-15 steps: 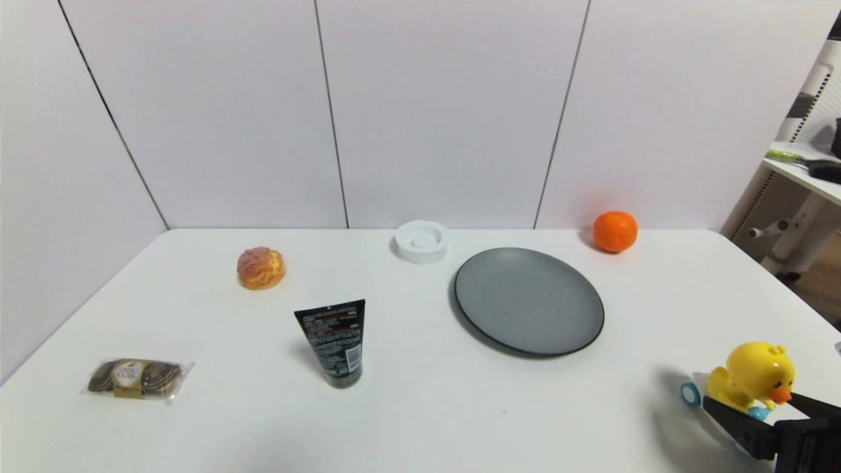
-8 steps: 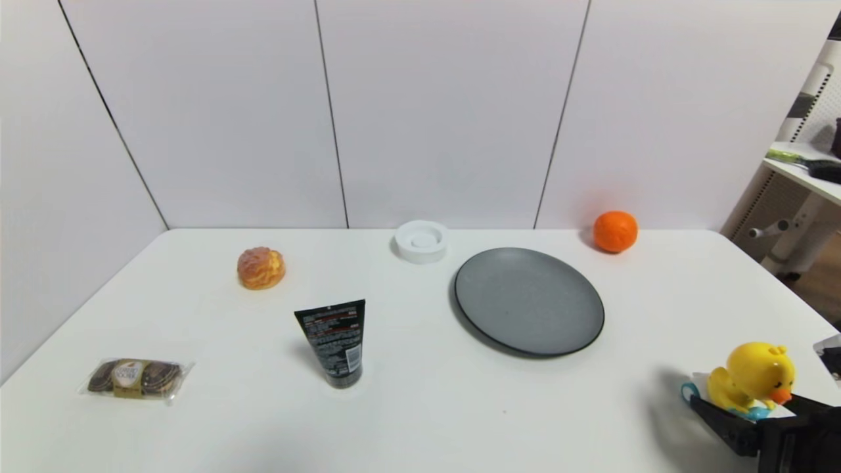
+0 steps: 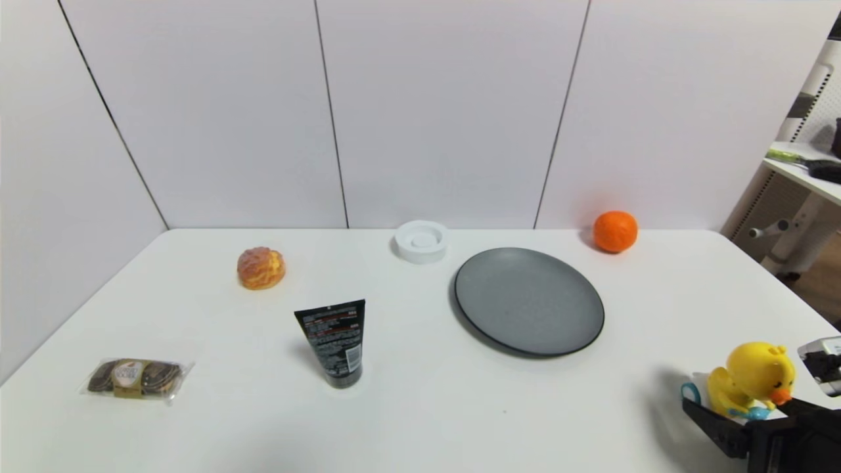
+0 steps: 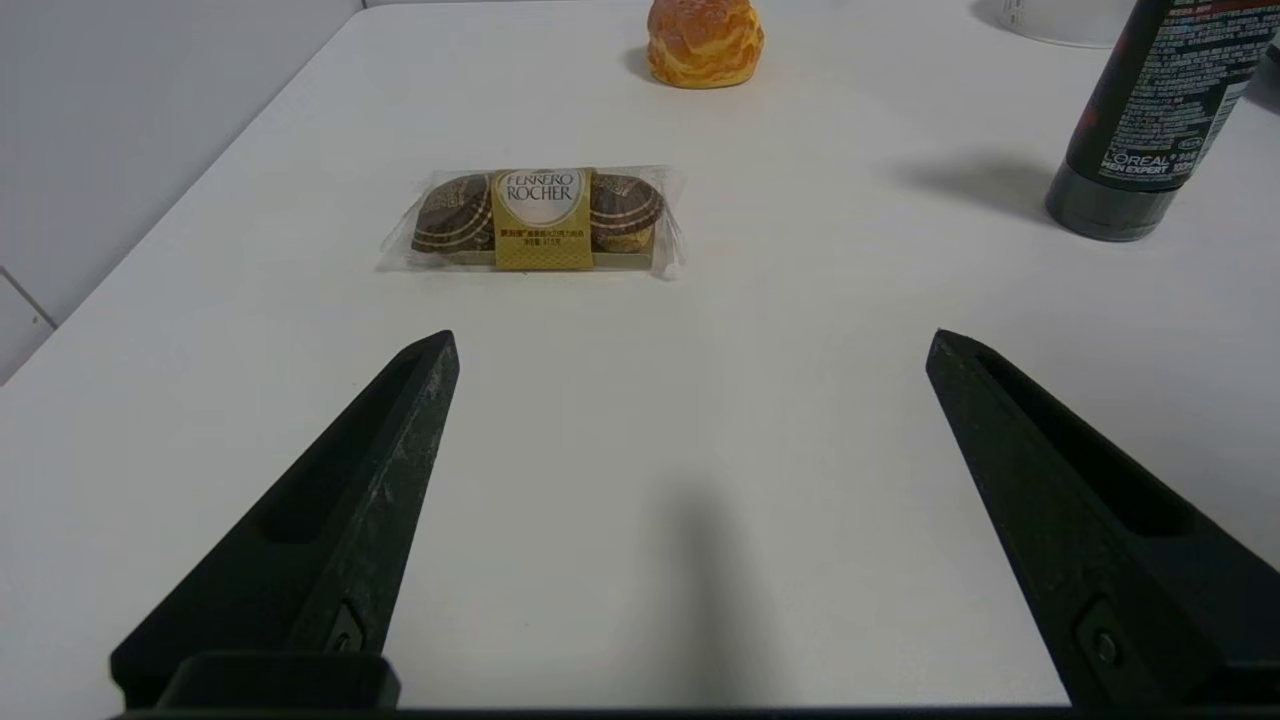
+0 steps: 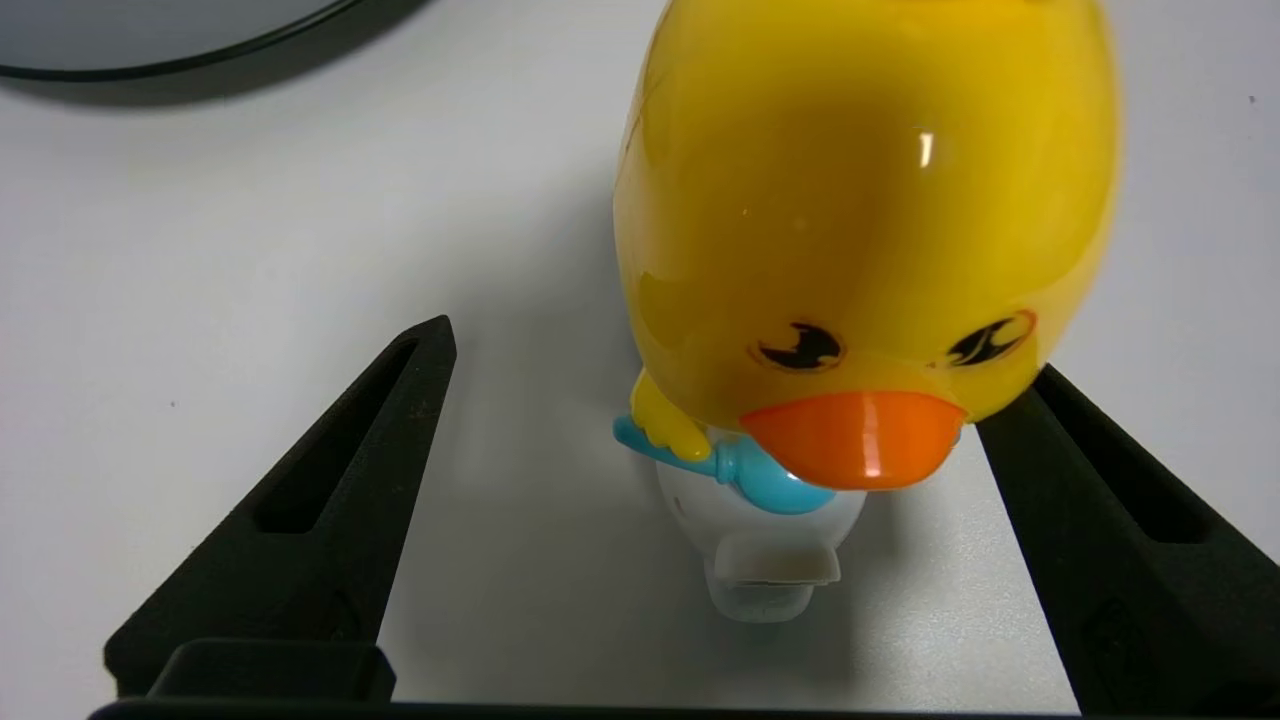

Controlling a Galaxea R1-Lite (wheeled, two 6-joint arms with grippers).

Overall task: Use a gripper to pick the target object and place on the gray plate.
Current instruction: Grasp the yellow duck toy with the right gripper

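The yellow duck (image 3: 755,376) with an orange beak sits on its white scooter near the table's front right corner. In the right wrist view the duck (image 5: 860,200) is between my black fingers, nearer the right one. My right gripper (image 3: 755,420) is open, with one finger on each side of the duck (image 5: 735,360). One finger (image 5: 1100,520) is right by the duck's head and the other (image 5: 330,520) stands well apart. The gray plate (image 3: 529,301) lies bare at mid-table, and its rim shows in the right wrist view (image 5: 150,45). My left gripper (image 4: 690,340) is open and empty over the table's left front.
An orange fruit (image 3: 615,231) and a small white dish (image 3: 421,241) are behind the plate. A black tube (image 3: 336,341) stands centre-left, with a cream puff (image 3: 261,267) and a chocolate pack (image 3: 135,378) farther left. The table's right edge is close to the duck.
My right gripper has moved down slightly, and more of the arm has come into view at the right edge. The duck has not moved.
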